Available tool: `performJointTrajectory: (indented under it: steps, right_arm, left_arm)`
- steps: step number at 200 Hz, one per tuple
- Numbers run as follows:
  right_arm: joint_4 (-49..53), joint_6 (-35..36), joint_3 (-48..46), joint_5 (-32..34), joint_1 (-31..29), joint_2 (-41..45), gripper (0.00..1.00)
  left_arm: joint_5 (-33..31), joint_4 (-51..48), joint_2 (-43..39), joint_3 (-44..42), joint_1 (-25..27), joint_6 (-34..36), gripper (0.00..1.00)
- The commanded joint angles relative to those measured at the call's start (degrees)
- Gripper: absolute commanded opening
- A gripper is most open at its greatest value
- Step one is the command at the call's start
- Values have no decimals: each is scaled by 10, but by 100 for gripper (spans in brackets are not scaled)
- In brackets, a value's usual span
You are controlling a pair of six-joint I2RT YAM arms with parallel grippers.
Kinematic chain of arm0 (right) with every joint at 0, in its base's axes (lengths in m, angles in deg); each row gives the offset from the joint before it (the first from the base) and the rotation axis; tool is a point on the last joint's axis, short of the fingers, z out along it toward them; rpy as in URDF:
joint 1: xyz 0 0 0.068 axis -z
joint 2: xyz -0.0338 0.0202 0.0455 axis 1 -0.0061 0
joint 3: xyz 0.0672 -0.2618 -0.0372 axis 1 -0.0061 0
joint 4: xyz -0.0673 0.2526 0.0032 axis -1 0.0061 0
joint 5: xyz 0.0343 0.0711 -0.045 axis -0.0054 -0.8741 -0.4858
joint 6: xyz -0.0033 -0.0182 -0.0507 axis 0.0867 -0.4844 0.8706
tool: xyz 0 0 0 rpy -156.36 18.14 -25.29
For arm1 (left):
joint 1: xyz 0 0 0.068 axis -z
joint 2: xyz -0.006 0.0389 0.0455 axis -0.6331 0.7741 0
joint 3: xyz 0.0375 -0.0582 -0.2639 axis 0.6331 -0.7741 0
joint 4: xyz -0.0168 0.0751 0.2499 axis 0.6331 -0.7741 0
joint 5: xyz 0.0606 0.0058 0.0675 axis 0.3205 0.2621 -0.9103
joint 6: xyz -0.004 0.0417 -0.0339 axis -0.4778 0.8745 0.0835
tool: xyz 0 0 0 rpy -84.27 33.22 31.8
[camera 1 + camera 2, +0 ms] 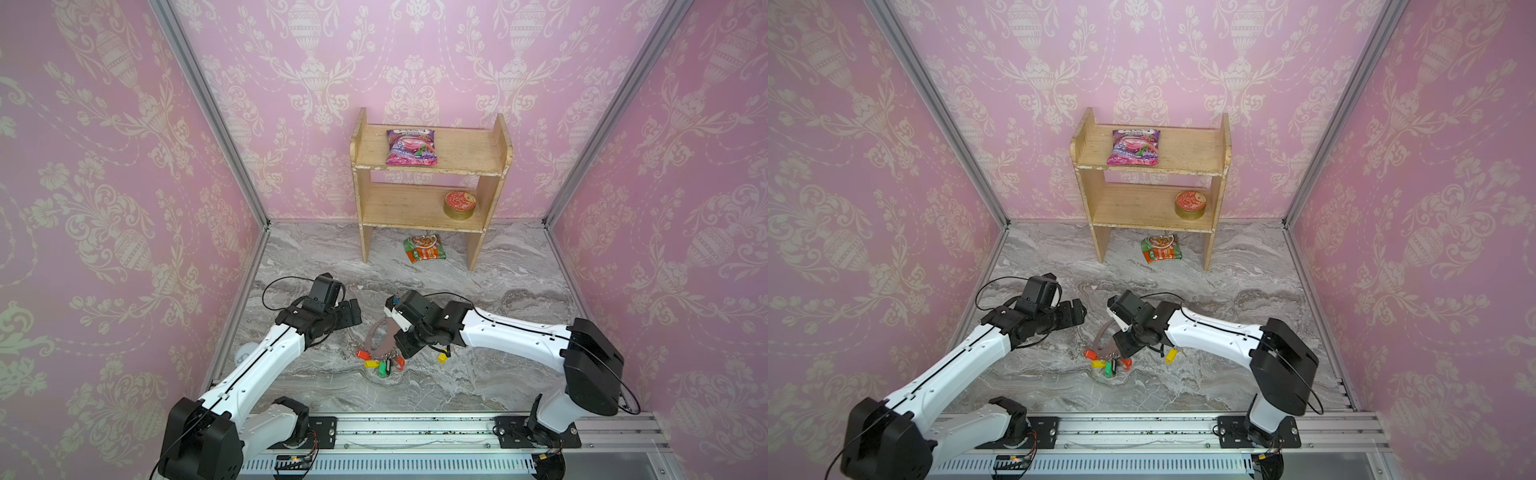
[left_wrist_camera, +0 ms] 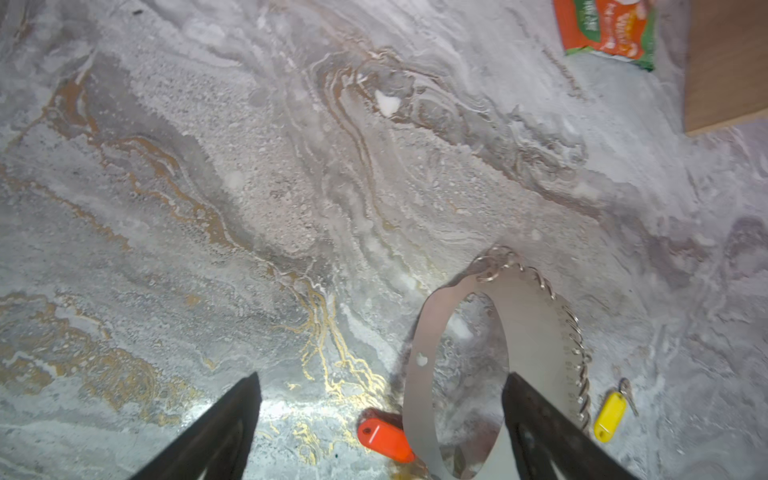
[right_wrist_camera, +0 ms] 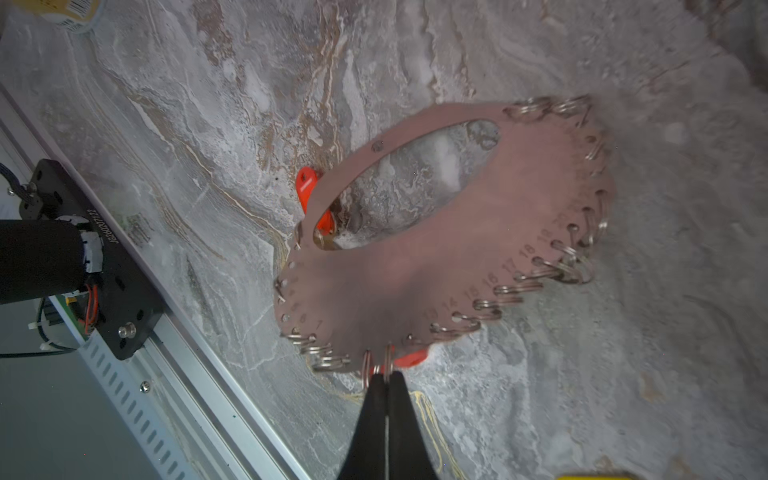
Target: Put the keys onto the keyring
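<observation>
Right end effector (image 3: 387, 380) is clamped shut on the keyring (image 3: 478, 249) by its near rim, holding it tilted off the surface (image 1: 478, 386) with tagged keys (image 1: 381, 368) clustered there, so threading seems underway; next, the wide-open left end effector (image 2: 382, 376) left of the keyring must likely fetch the yellow-tagged key (image 1: 444, 356) beside it.

At the back of the surface (image 1: 478, 374), against the wall: shelf unit (image 1: 501, 141). Carries a packet (image 1: 412, 146) on the top board, left of middle, and a tin (image 1: 459, 204) on the lower board, toward the right. Shelters a second packet (image 1: 424, 248) on the surface between its legs. In front, mid-surface: keyring (image 1: 379, 338), tilted, with left claw (image 1: 353, 313) near on its left, apart, and right claw (image 3: 386, 376) on its right, closed on a loop at its rim. At the keyring's near edge: cluster of keys (image 1: 380, 365). Right of these, apart: lone key (image 1: 443, 356).
</observation>
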Motion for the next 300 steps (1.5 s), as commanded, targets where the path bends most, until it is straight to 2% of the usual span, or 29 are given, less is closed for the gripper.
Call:
performJointTrajectory:
  steps: [1,40,64,82,133,187,205,239,300]
  right_arm:
    - [-34,48,-31,66,-6,70,0]
    - [-173,112,-117,91,-12,223,0]
    - [-277,164,-171,52,-10,293,0]
    - [-310,182,-187,37,-8,323,0]
    - [-336,207,-187,-42,13,353,0]
    - [-351,177,-193,-146,67,397,0]
    - [-356,169,-197,-177,87,415,0]
    - [-345,166,-193,-234,102,424,0]
    - [-326,170,-187,-251,114,430,0]
  left_arm:
    - [39,10,-22,41,28,45,93]
    - [106,61,-46,63,67,72,92]
    - [145,104,-66,62,94,111,90]
    - [171,114,-80,69,108,151,89]
    - [234,192,-136,39,121,205,86]
    - [313,245,-139,36,126,226,71]
    - [317,255,-130,42,131,228,68]
    - [323,276,-109,57,137,229,69]
    - [377,316,-102,79,140,217,67]
